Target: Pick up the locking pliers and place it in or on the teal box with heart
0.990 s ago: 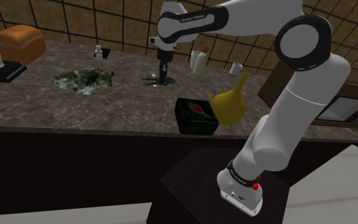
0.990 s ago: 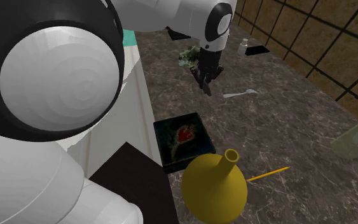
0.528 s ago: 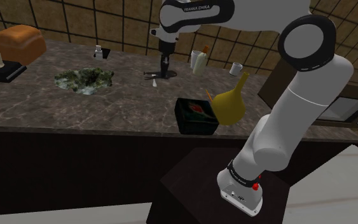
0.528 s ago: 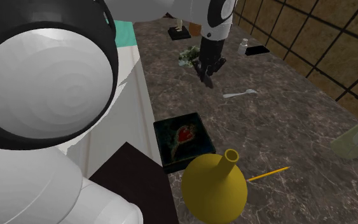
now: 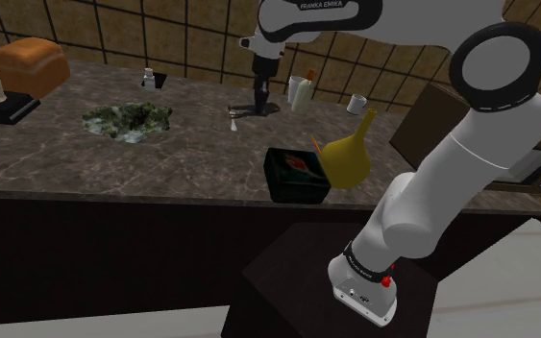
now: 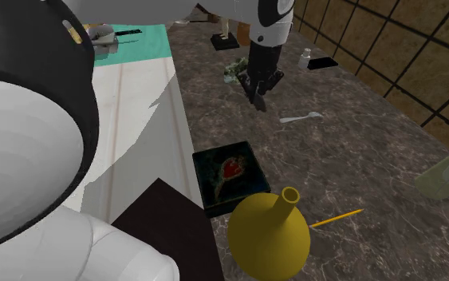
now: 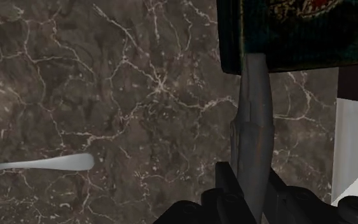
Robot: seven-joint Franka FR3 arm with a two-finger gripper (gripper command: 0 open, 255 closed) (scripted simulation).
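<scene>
pliers [image 7: 254, 127] are clamped between the two black fingers [image 7: 227, 181] of the hand [image 7: 250, 188]. they are held by one end, and the rest sticks straight out past the fingertips. they look lifted clear of the counter [image 7: 107, 76]. the box [image 7: 285, 32] lies out ahead of the hand, in line with the free end of the pliers.

risks, as a guess:
- the grip is near one end of a long heavy-looking tool, so it could pivot or slip between the pads on a fast swing.
- the box top looks flat with no raised rim. if the tool is let go tilted or off centre, it may slide off.
- the box [image 6: 226, 176] sits right at the counter's edge, so anything sliding off that side drops to the floor.
- a yellow vase [image 6: 269, 239] stands just beside the box on the side away from the hand. a low or overshot approach could knock it over.
- a thin yellow pencil [image 6: 336, 217] lies near the vase and is easy to nudge.

looks:
- pliers: dull grey, metal-looking, long and narrow, slightly bulged mid-length.
- box: dark teal, low and square, with a red heart on the lid.
- counter: dark brown marble with white veins, smooth.
- vase: round belly, narrow neck, matte yellow.
- white spoon [image 7: 37, 165]: off to the hand's side, well apart, flat on the counter.
</scene>
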